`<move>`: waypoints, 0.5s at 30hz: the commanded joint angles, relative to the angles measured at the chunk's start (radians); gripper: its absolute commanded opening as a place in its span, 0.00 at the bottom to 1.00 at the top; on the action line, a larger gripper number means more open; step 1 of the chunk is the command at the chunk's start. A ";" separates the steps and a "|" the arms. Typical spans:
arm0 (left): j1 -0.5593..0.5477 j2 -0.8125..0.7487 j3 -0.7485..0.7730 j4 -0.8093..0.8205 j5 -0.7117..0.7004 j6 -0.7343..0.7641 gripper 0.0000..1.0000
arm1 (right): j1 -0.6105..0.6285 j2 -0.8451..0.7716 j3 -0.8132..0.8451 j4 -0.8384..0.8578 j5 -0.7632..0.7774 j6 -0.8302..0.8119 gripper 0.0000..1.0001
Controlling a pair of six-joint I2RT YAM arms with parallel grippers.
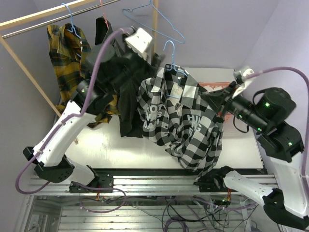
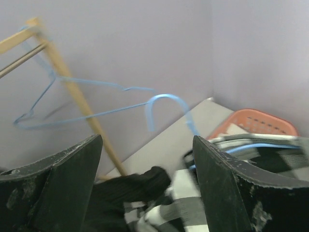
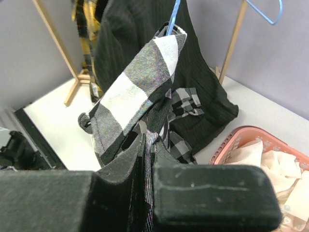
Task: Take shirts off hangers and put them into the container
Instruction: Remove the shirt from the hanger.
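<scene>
Pinching a fold of the checked shirt [image 3: 140, 92] in the shut right tool [image 3: 147, 164], just beside the basket [image 3: 231, 142] holding the white shirt [image 3: 275, 164]. Holding the left tool [image 2: 147, 159] wide open and empty, raised near the hook of the blue hanger [image 2: 166, 104] inside that checked shirt. Draped from there over the counter [image 1: 116, 145] and past its near edge, partly in front of the pinstriped shirt [image 1: 128, 96]. Further left on the rack [image 1: 29, 19], the plaid shirt [image 1: 67, 63]; up by the back wall, a bare hanger [image 1: 154, 21] on the same rack
</scene>
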 commanded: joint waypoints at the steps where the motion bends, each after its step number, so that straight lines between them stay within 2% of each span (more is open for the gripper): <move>1: 0.247 -0.063 -0.040 -0.006 0.204 -0.138 0.87 | 0.004 0.045 -0.015 0.134 0.048 -0.053 0.00; 4: 0.449 -0.121 -0.141 0.010 0.339 -0.216 0.86 | 0.004 0.081 -0.024 0.166 0.051 -0.064 0.00; 7: 0.576 -0.165 -0.240 0.035 0.459 -0.263 0.85 | 0.004 0.093 -0.023 0.191 0.068 -0.069 0.00; 12: 0.586 -0.261 -0.445 0.208 0.642 -0.333 0.85 | 0.004 0.079 -0.001 0.232 0.104 -0.059 0.00; 15: 0.586 -0.263 -0.482 0.288 0.750 -0.378 0.85 | 0.004 0.054 0.007 0.266 0.096 -0.036 0.00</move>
